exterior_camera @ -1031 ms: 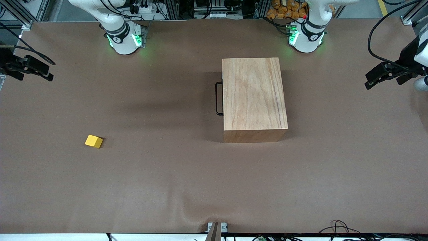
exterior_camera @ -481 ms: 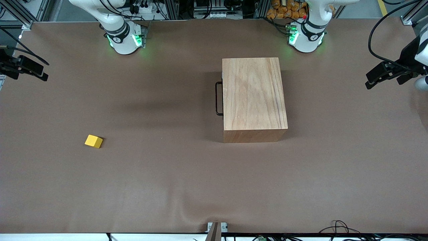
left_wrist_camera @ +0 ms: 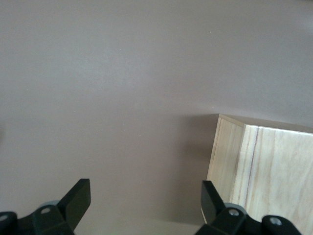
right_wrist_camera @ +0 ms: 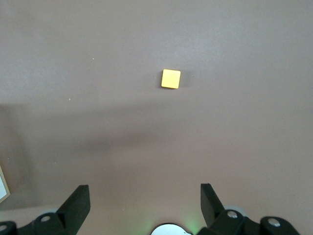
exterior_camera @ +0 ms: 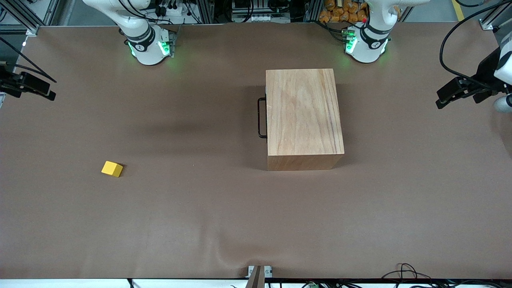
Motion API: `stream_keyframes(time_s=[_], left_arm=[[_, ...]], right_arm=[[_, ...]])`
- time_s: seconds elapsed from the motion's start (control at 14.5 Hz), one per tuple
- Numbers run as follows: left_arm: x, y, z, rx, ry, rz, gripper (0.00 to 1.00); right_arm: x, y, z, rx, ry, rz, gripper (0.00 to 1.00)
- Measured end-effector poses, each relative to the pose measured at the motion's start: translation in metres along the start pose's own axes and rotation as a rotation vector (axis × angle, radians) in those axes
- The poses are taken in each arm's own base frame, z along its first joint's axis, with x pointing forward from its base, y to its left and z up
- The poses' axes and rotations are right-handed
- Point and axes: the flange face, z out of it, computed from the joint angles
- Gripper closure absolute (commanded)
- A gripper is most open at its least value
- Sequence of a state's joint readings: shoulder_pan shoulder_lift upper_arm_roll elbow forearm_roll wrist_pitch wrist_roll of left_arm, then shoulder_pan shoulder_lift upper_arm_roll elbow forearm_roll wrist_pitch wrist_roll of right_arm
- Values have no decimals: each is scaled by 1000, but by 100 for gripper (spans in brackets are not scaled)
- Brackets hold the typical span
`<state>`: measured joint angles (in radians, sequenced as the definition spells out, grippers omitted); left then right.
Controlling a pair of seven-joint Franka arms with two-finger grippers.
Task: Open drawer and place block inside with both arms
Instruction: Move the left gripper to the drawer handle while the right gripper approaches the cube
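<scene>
The wooden cabinet (exterior_camera: 304, 116) stands mid-table, nearer the left arm's end. Its drawer is shut, and the black loop handle (exterior_camera: 261, 118) faces the right arm's end. The yellow block (exterior_camera: 112, 169) lies on the table toward the right arm's end, nearer the front camera than the cabinet. My right gripper (exterior_camera: 49, 94) hangs open and empty over the table's edge at its own end. In the right wrist view that gripper (right_wrist_camera: 145, 198) looks down on the block (right_wrist_camera: 171, 79). My left gripper (exterior_camera: 441, 103) is open and empty over its end; in the left wrist view it (left_wrist_camera: 145, 198) is above a cabinet corner (left_wrist_camera: 259, 171).
Brown paper covers the table (exterior_camera: 200, 224). Both arm bases (exterior_camera: 149, 47) (exterior_camera: 366, 45) glow green along the table's edge farthest from the front camera. Loose cables (exterior_camera: 404, 272) lie at the edge nearest that camera. A small clamp (exterior_camera: 259, 272) sits mid-edge there.
My right gripper has drifted outward toward its end of the table. The left gripper has shifted only slightly. Block and cabinet have not moved.
</scene>
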<state>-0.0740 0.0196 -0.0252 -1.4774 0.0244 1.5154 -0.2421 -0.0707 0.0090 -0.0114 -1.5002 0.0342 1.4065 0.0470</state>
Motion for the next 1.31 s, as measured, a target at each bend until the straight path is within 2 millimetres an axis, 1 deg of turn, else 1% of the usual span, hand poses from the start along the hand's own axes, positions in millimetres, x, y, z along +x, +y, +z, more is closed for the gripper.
stream_keyframes(time_s=[0.14, 0.34, 0.41, 0.48, 0.83, 1.03, 1.31], left_arm=[[2, 3, 3, 0, -5, 6, 0], [1, 13, 3, -2, -4, 22, 0], [1, 15, 2, -3, -3, 26, 0], [0, 17, 1, -8, -2, 29, 0], [-1, 20, 0, -29, -5, 32, 0], [-1, 20, 0, -29, -5, 32, 0], [0, 17, -2, -30, -2, 27, 0]], right_arm=[[8, 11, 14, 1, -25, 20, 0], [25, 40, 43, 6, -47, 74, 0], [30, 47, 52, 7, -44, 85, 0], [33, 48, 58, 8, -44, 88, 0], [49, 29, 66, 6, 38, 54, 0], [55, 28, 75, 6, 40, 53, 0], [57, 29, 82, 6, 35, 54, 0]])
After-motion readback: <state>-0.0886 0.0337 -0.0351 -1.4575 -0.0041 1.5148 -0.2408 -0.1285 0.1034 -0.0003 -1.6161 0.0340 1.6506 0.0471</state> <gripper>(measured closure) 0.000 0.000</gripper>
